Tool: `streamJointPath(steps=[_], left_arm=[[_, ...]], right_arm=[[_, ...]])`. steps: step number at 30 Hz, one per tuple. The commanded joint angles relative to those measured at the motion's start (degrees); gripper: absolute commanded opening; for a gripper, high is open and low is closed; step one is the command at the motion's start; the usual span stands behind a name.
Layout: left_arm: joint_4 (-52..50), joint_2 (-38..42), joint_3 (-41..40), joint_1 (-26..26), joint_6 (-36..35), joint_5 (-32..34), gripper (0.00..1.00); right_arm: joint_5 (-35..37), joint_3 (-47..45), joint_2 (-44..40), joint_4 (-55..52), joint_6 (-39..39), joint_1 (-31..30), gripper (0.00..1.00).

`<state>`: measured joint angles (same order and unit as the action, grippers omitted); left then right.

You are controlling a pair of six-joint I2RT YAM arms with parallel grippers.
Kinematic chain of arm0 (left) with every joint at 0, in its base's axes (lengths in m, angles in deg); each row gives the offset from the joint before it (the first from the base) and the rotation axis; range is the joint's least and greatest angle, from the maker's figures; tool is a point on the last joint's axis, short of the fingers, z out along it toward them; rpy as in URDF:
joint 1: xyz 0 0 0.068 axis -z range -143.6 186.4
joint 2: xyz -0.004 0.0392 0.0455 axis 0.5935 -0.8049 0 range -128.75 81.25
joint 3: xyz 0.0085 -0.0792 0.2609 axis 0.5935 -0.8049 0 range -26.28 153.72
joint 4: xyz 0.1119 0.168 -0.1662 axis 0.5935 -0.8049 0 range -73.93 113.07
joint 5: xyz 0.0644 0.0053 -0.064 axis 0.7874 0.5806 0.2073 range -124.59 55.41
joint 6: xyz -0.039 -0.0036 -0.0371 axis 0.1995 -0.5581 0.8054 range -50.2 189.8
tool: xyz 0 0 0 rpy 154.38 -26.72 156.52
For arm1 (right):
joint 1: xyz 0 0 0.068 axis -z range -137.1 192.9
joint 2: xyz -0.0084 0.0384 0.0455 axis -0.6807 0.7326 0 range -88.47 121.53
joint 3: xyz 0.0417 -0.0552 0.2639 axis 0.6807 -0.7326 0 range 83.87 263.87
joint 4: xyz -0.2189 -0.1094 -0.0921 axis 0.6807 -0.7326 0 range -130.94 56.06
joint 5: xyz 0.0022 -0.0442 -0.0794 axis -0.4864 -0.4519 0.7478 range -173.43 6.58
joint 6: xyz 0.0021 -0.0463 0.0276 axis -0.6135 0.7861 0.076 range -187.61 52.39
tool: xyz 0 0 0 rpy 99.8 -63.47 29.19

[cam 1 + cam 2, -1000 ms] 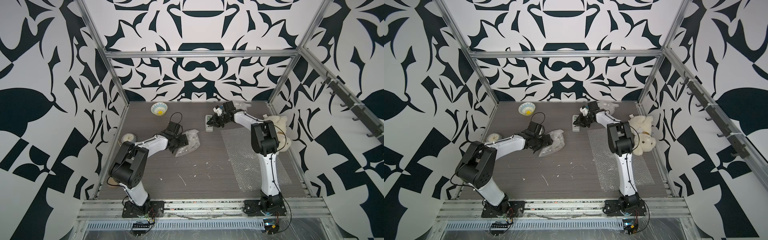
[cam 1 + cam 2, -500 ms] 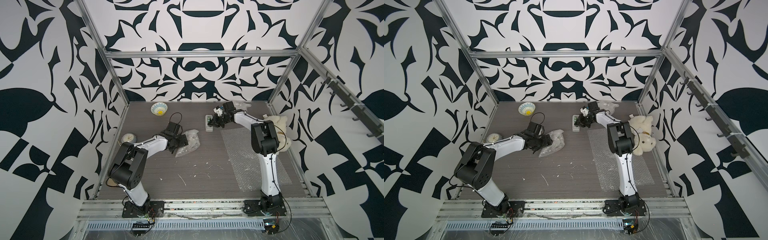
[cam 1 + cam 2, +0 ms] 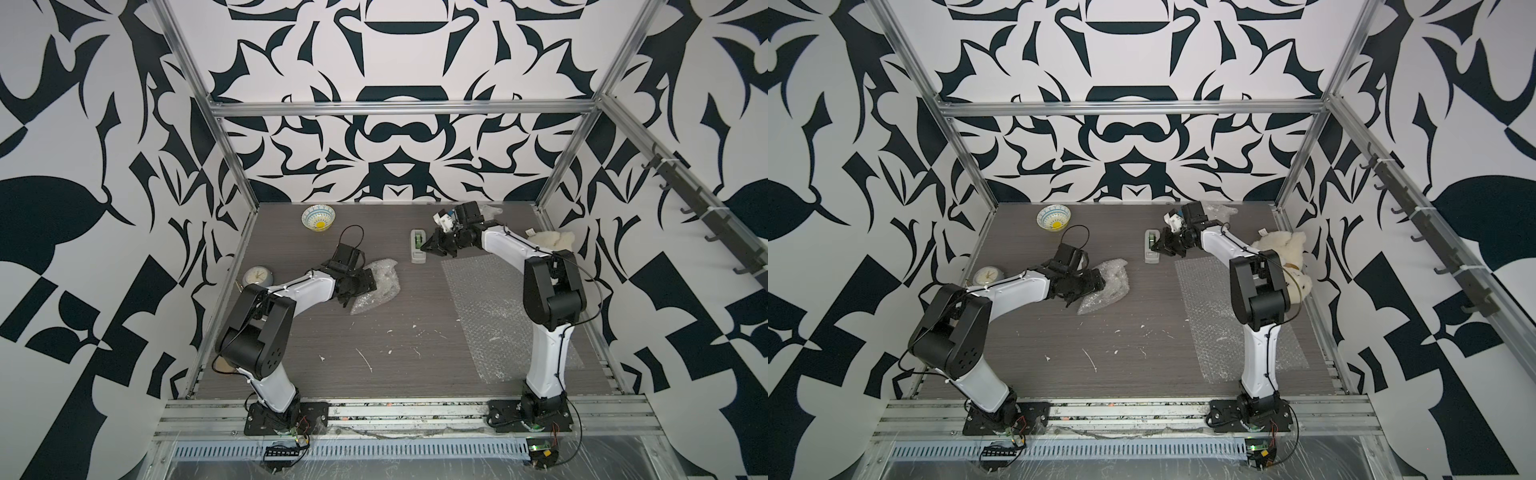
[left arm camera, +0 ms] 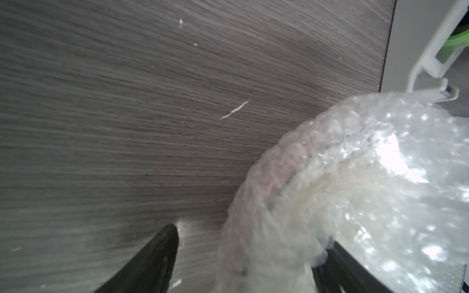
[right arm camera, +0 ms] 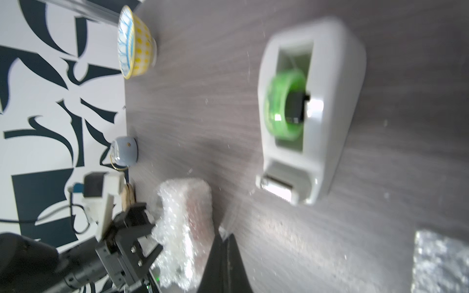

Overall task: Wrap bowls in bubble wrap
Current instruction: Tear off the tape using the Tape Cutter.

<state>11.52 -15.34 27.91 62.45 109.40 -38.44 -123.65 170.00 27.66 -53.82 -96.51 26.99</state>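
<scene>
Shows a white tape dispenser with a green roll, standing on the grey bench. Puts the right tool just beside the dispenser on its right-arm side, jaws pressed together. Catches a faint clear sliver at the tips in the right wrist view, too blurred to name.

Places a bundle, a bowl wrapped in bubble wrap, well off to the dispenser's left-arm side and nearer the arm bases. Has the left tool spread wide astride it, with one finger clear of the plastic and bare bench between, and the other finger against the wrap. Reveals a pinkish rim through the plastic.

Sets an unwrapped bowl, blue-and-white with a yellow centre, upright beyond the dispenser on the left-arm side, near the back wall.

Lays a flat sheet of bubble wrap on the dispenser's right-arm side, stretching toward the right arm's base.

Shows a crumpled wad behind the dispenser by the back wall, contents not discernible.
</scene>
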Motion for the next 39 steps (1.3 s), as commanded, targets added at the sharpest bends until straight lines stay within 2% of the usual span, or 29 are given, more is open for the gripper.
streamJointPath(steps=[1,7,14,24,30,39], left_arm=[[-0.84,-0.04,-0.59,0.30,-0.37,-0.15,0.83],[-0.93,-0.47,0.09,0.28,-0.41,-0.43,0.83],[-1.37,-0.33,0.15,0.28,-0.66,-0.34,0.83],[-1.19,-0.05,-0.57,0.28,-0.61,-0.20,0.83],[-0.93,-0.10,-0.58,0.24,-0.57,-0.20,0.83],[-0.62,0.13,-1.19,0.24,-0.41,-0.03,0.83]], right_arm=[[-1.62,-4.25,-2.12,0.57,0.85,-1.13,0.00],[-2.52,-10.55,-1.95,5.09,-1.12,-2.34,0.00],[-2.87,-11.33,1.29,8.42,-2.45,-2.30,0.00],[0.35,-14.24,1.91,7.17,-1.79,-0.10,0.00],[0.81,-15.86,0.78,6.06,-0.97,2.23,0.00],[-0.42,-16.42,-0.10,5.26,-0.71,2.19,0.00]])
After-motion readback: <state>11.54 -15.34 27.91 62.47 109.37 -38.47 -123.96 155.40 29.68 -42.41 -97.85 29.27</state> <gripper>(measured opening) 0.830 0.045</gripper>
